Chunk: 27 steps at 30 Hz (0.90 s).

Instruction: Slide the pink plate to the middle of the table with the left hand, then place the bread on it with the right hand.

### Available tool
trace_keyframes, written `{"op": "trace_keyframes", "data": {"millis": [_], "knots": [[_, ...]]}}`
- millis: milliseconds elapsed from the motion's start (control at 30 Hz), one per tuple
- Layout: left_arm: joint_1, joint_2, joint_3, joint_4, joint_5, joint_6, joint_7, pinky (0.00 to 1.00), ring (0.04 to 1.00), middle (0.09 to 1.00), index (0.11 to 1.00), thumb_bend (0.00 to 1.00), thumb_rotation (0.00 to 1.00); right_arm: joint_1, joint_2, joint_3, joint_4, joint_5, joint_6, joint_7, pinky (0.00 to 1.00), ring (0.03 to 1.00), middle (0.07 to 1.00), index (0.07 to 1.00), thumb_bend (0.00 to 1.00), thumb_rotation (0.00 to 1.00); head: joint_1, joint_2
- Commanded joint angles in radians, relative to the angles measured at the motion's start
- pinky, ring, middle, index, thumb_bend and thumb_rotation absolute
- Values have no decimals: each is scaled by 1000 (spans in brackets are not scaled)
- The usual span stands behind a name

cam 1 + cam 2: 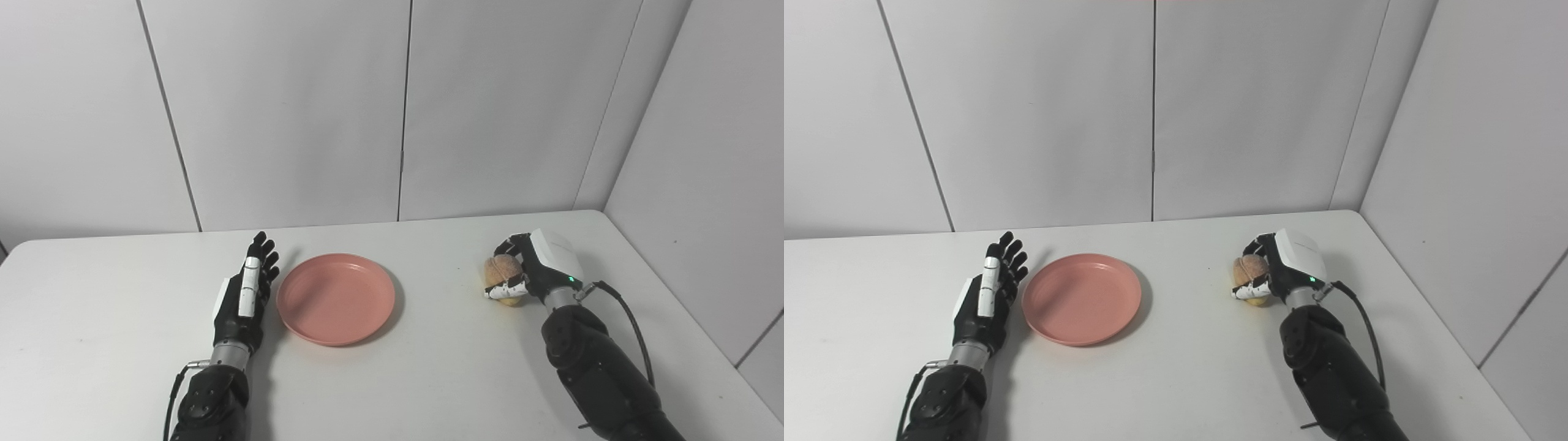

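1 pink plate (335, 298) sits flat on the white desk (122, 318), and that plate is our landmark. Just to its left, the left robot hand (245, 294) lies with fingers straight and slightly apart, holding nothing, its edge right beside the plate's rim; whether they touch, I cannot tell. Well to the right of the plate, the right robot hand (531, 269) has its fingers curled around 1 piece of bread (503, 272), a round brown roll, gripped low at the desk surface. 2 arms, 1 plate, 1 bread.
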<state>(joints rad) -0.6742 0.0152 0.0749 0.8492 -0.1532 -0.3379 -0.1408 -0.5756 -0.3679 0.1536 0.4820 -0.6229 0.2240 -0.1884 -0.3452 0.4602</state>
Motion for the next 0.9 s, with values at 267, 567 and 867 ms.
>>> {"op": "trace_keyframes", "data": {"millis": [267, 567, 867], "knots": [[0, -15, -9, -19, 10, -17, 7, 974, 981, 985, 976, 731, 978, -28, -1, -16, -93, 24, -102, -69, 316, 396, 463, 494, 517, 0, 6, -1], [2, -26, -9, -23, 10, -14, 14, 970, 977, 981, 973, 735, 975, -23, 50, -11, -230, 63, -105, -38, 288, 388, 487, 528, 506, 0, 26, -4], [15, -33, -9, -55, 14, -4, 22, 952, 968, 971, 963, 745, 967, -56, 126, 22, -271, 100, -121, 9, 294, 387, 488, 539, 504, 0, 58, -1]]}}
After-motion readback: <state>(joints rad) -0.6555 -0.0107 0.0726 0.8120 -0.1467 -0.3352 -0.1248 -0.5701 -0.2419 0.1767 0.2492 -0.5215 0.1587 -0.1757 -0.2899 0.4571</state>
